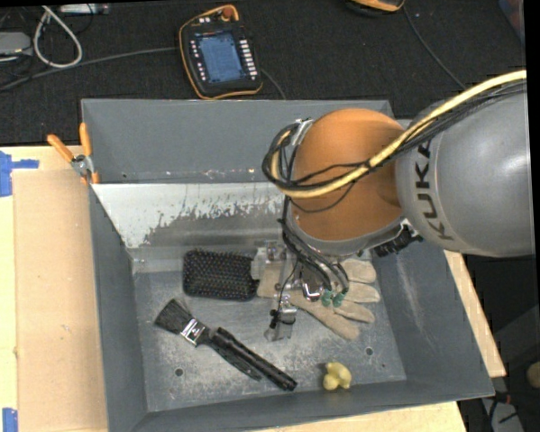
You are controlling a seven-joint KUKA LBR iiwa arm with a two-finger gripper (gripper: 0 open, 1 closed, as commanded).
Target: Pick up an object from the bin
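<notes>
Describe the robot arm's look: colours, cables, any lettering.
Bulky silver-grey arm with black KUKA lettering. A rounded orange cover caps the wrist, with yellow and black cables looped over it. The gripper below is small, bare metal.

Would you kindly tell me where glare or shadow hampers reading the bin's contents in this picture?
Camera view: glare streaks the bin's back wall; the black hairbrush and black paintbrush show as dark shapes with little surface detail; the orange wrist cover hides part of the beige glove, beside which the gripper hangs.
</notes>
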